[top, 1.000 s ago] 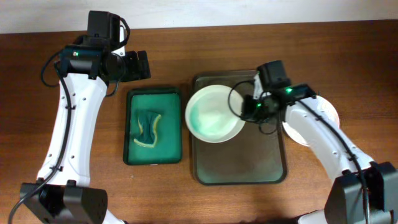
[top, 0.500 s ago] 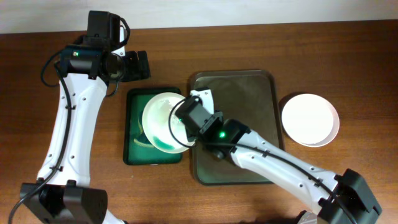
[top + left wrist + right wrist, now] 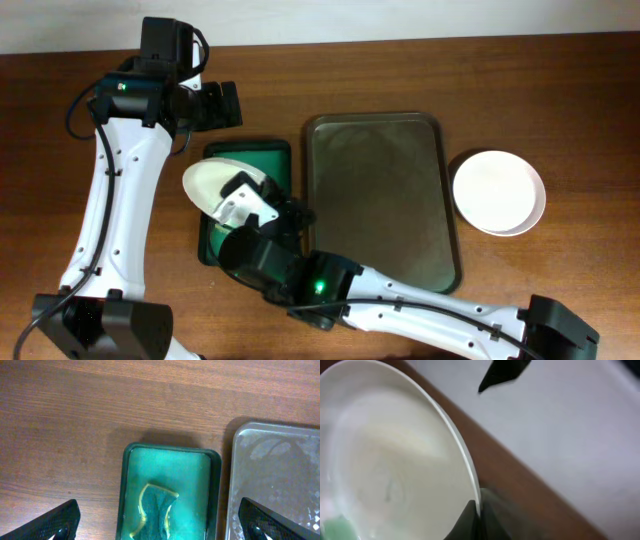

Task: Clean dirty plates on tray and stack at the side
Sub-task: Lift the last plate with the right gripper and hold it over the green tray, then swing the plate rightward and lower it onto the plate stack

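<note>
Right gripper (image 3: 477,519): jaws clenched on the rim of the round white plate (image 3: 212,182). In the overhead view this plate is held tilted above the upper left part of the dark green rectangular plastic tray (image 3: 187,470), left of centre frame.

The right wrist view is blurred. A green patch at the lower left of the plate may be the tray behind it or something on the plate; which one cannot be told.

A green-and-yellow sponge (image 3: 156,507) lies inside the green tray, in the lower half of the left wrist view.

Left gripper (image 3: 228,104): positioned at the upper left of the overhead frame, near the top edge of the green tray. Jaws released, with the tips wide apart at the two lower corners of the left wrist view.

The grey rectangular metal tray (image 3: 375,200) lies at centre frame, just beside the green tray on its right.

A second round white plate (image 3: 498,192) rests on the brown wooden bench (image 3: 400,70) at the right of the frame, just beside the grey tray.
</note>
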Motion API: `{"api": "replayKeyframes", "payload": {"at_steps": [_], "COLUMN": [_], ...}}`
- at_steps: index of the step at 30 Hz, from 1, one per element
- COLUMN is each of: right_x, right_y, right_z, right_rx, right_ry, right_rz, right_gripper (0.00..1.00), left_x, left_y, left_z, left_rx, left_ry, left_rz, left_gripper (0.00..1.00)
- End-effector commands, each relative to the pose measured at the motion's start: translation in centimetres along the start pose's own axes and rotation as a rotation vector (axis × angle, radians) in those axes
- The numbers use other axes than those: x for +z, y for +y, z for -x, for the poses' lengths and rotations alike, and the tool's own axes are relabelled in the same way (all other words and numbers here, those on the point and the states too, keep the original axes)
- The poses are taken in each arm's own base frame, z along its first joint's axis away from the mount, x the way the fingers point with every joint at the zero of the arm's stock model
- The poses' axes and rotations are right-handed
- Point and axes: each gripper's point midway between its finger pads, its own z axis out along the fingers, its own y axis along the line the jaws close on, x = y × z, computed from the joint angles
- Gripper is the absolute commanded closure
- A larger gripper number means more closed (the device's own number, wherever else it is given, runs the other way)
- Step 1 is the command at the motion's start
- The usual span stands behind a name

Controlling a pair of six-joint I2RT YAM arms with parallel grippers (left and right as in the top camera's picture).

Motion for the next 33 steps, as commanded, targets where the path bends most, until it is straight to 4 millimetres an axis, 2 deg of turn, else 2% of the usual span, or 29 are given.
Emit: {"api": "replayKeyframes", "payload": {"at_steps": [1, 4, 9, 21, 24, 26, 30, 33], "right_x": [-0.8, -0.8, -0.9, -1.0, -0.9, -0.1, 2.9, 4.4], "right_y": [-2.8, -3.1, -3.6, -4.2, -4.2, -4.3, -1.1, 0.0], "right_z": [1.4, 2.1, 3.4, 3.2, 2.9, 1.5, -2.9, -4.6], "right_rx": [-0.154, -0.236, -0.204, -0.191, -0.062, 0.099, 0.399, 0.577], "right_ry": [-0.009, -0.023, -0.064, -0.050, -0.054, -0.024, 0.140, 0.249], "right_rz": [-0.114, -0.131, -0.152, -0.181, -0.177, -0.158, 0.140, 0.335], "right_gripper": [0.96, 0.96, 0.96, 0.96, 0.96, 0.96, 0.96, 0.96], "left_x": [-0.7, -0.7, -0.7, -0.7, -0.7, -0.7, -0.7, -0.7], "left_y": [-0.1, -0.1, -0.1, -0.1, -0.1, -0.1, -0.1, -0.1], "left_z": [0.4, 0.4, 0.4, 0.4, 0.4, 0.4, 0.4, 0.4], "left_rx": [-0.008, -0.008, -0.008, -0.008, -0.008, -0.008, -0.008, -0.008], "left_ry": [-0.020, -0.020, -0.020, -0.020, -0.020, -0.020, -0.020, -0.020], "left_rz": [-0.011, -0.011, -0.011, -0.011, -0.011, -0.011, -0.011, -0.011], "left_gripper": [0.01, 0.01, 0.01, 0.01, 0.00, 0.01, 0.01, 0.01]}}
